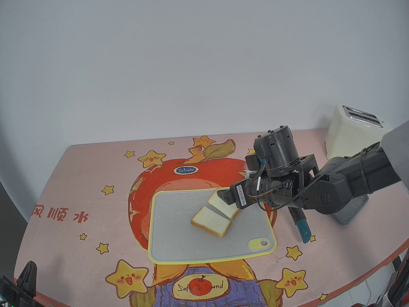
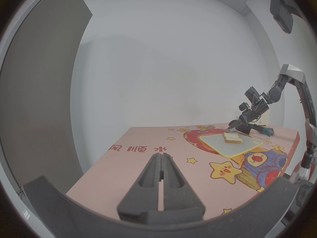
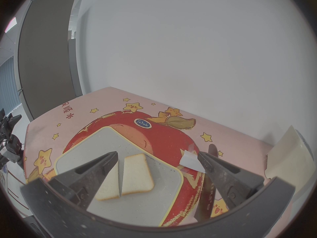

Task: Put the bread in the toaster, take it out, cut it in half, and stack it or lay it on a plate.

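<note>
In the head view, a cutting board (image 1: 179,235) lay in the middle of the bench (image 1: 85,184). On it sat two pieces of an already cut slice, a near bread half (image 1: 211,221) and a far bread half (image 1: 222,202), side by side with a thin gap between them. The right gripper (image 1: 232,196) was at the board's far right edge, over the far bread half. A knife (image 1: 303,228) with a teal handle lay on the bench just right of the board, beneath the right arm. The toaster (image 1: 355,131) stood at the far right corner, well apart from the board.

In the left wrist view, the left gripper (image 2: 161,159) was by the bench's near left end, well apart from the board. Its fingers were pressed together with nothing between them.

In the right wrist view, the right gripper's fingers were spread wide and held nothing. Both halves lay flat on the board beyond them, one partly hidden behind a finger. The knife's blade lay on the bench beside the board.
</note>
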`<state>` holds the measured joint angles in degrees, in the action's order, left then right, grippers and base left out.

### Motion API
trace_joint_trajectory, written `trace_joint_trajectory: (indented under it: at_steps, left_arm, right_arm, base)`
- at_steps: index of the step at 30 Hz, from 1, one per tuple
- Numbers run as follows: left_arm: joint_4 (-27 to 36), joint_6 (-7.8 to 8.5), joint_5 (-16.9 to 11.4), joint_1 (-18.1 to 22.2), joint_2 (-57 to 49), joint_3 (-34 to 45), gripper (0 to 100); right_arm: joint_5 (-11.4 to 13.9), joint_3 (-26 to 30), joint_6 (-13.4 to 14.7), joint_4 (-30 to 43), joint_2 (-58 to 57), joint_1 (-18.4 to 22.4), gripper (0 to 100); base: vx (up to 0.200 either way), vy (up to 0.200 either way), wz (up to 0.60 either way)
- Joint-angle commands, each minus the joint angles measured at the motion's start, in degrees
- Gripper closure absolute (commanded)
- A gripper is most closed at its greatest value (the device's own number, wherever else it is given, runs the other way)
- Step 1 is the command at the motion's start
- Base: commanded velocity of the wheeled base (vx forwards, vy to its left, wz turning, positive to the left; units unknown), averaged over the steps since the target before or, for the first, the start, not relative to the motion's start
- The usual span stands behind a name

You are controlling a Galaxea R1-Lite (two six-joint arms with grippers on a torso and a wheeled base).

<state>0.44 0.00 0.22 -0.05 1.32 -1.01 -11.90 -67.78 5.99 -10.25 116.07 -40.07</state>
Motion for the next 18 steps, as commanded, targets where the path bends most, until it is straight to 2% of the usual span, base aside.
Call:
trace_joint_trajectory:
  at_steps: [1, 6, 18]
  left_arm:
    - [0.0, 0.0, 0.0, 0.0, 0.1, 0.9, 100]
    - [0.0, 0.0, 0.0, 0.0, 0.1, 0.9, 100]
    - [0.0, 0.0, 0.0, 0.0, 0.1, 0.9, 100]
  right_arm:
    - [-0.9, 0.0, 0.1, -0.1, 0.5, 0.0, 0]
    - [-2.0, -0.2, 0.9, 0.0, 1.2, 0.0, 0]
    - [-2.3, -0.5, 1.3, -0.2, 3.0, 0.0, 0]
  base:
    - [0.0, 0.0, 0.0]
    - [0.0, 0.0, 0.0]
    - [0.0, 0.0, 0.0]
